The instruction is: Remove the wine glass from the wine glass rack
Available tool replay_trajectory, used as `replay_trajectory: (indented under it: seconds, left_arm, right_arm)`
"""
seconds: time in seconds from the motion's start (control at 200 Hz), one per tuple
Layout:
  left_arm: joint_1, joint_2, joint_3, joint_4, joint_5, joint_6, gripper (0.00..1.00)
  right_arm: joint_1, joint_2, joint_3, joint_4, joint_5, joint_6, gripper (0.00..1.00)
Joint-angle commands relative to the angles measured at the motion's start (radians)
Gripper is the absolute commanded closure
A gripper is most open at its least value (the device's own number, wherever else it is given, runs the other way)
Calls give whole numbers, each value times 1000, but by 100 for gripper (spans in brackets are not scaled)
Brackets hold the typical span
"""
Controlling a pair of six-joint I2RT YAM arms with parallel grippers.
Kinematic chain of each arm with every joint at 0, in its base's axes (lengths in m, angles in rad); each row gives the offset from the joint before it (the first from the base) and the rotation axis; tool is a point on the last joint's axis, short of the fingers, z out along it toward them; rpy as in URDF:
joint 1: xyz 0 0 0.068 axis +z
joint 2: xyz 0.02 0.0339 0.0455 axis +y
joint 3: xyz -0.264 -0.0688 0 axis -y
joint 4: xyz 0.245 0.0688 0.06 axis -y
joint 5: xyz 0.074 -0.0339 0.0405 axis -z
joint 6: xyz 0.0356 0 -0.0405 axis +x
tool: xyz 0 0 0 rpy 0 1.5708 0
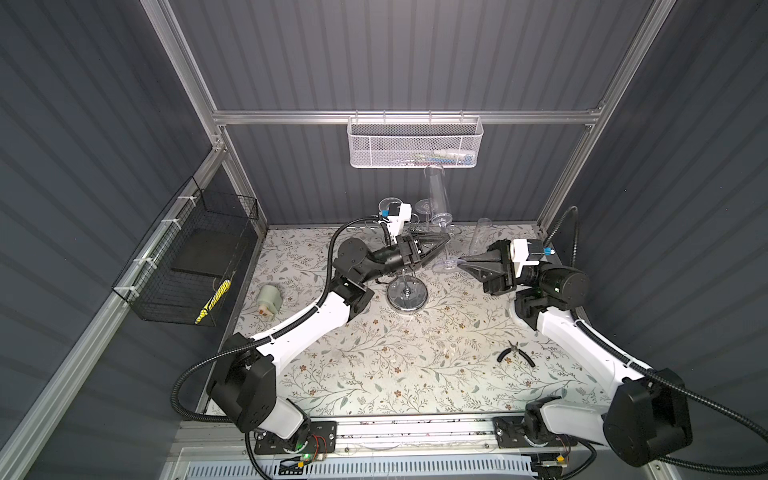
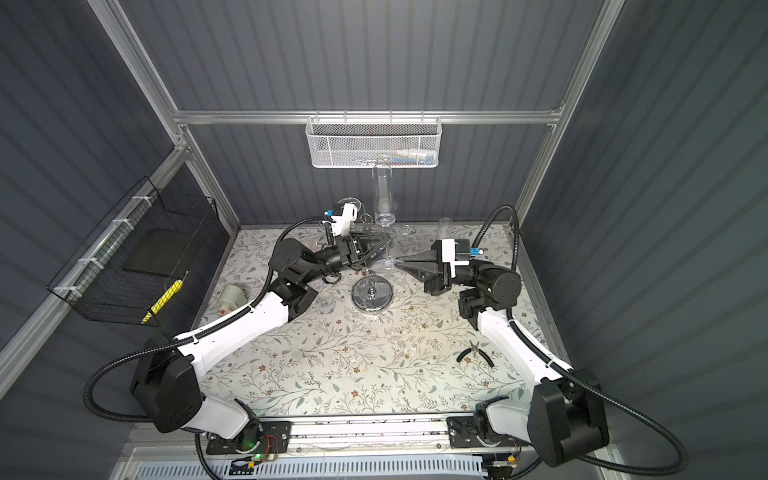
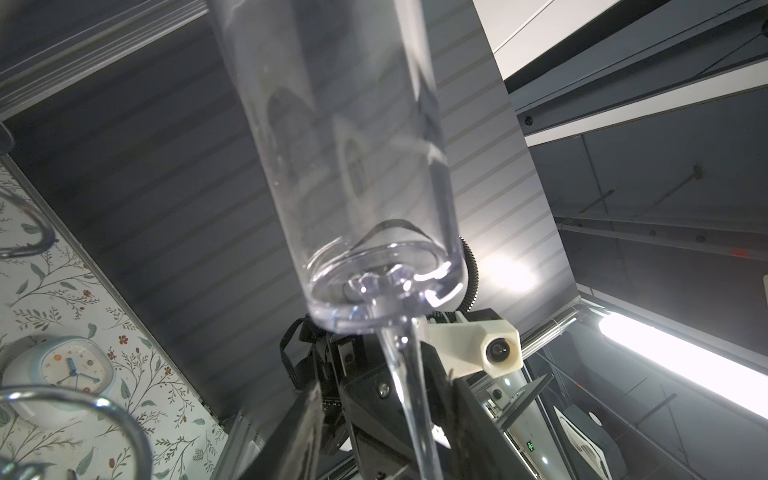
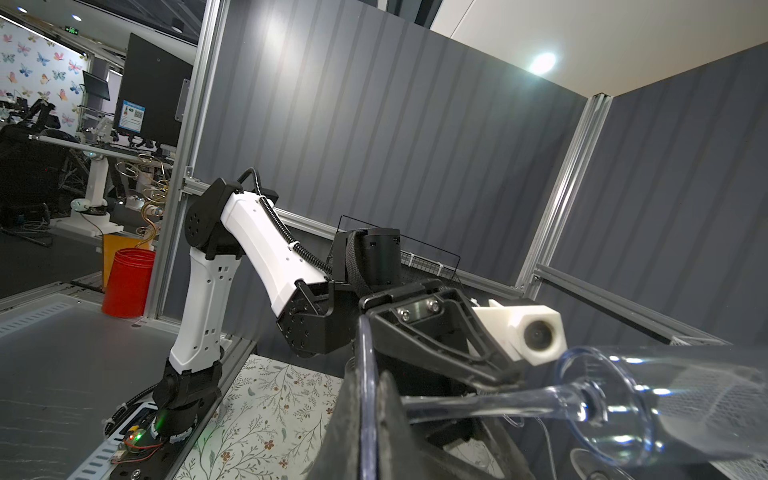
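Where its stem ends, the wine glass [image 1: 436, 191] widens — clear, cylindrical.

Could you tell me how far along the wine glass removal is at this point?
Done: the wine glass looks clear of the wine glass rack, which stands apart from it in the left wrist view. In hand: the right gripper is shut on its foot, and the left gripper brackets the stem, not visibly clamped. Remaining: finishing what looks like a handover and setting it down.
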State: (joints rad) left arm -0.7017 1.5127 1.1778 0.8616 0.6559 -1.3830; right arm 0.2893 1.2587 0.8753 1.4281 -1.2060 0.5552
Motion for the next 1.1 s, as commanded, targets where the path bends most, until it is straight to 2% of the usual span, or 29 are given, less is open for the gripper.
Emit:
replay_trajectory:
  seconds: [0.0, 0.28, 0.59, 0.93, 1.046, 1.076, 1.096]
  left_arm:
    - [-8, 1, 27, 54, 18, -13, 54]
    - [-13, 16, -8, 160, 1, -85, 69]
    - [-27, 26, -10, 169, 31, -94, 75]
    - [-28, 21, -15, 184, 25, -89, 99]
    - [-28, 29, -10, 210, 26, -100, 100]
    - [-28, 30, -8, 217, 26, -101, 100]
    - [-28, 31, -6, 220, 25, -101, 100]
  right_arm:
    - [8, -6, 0, 49, -7, -22, 100]
    - [11, -8, -18, 49, -23, -44, 100]
    - [12, 0, -13, 42, -26, -56, 100]
    - [13, 0, -14, 31, -32, -63, 100]
    - [13, -3, -15, 28, -33, -72, 100]
    - [13, -5, -16, 27, -29, -74, 82]
    - [13, -6, -17, 26, -25, -73, 65]
